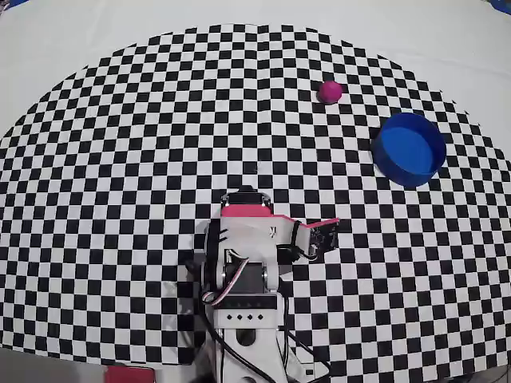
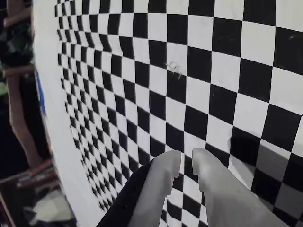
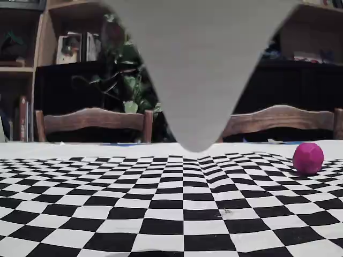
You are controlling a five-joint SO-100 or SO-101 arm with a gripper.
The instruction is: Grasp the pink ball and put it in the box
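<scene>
**One ball, one box, pincer empty**

In the overhead view one pink ball (image 1: 330, 92) lies on the checkered cloth (image 1: 120, 159) covering the bench, up and to the left of the one box (image 1: 410, 149), near it but not touching. The box holds nothing. The single arm (image 1: 247, 263) sits folded low in that view, well apart from both.

In the wrist view the pincer (image 2: 185, 158) has its two fingers (image 2: 163, 179) nearly together, a narrow gap between them and nothing gripped. In the fixed view the ball sits at the right, with two chairs (image 3: 94, 122) behind the bench.
</scene>
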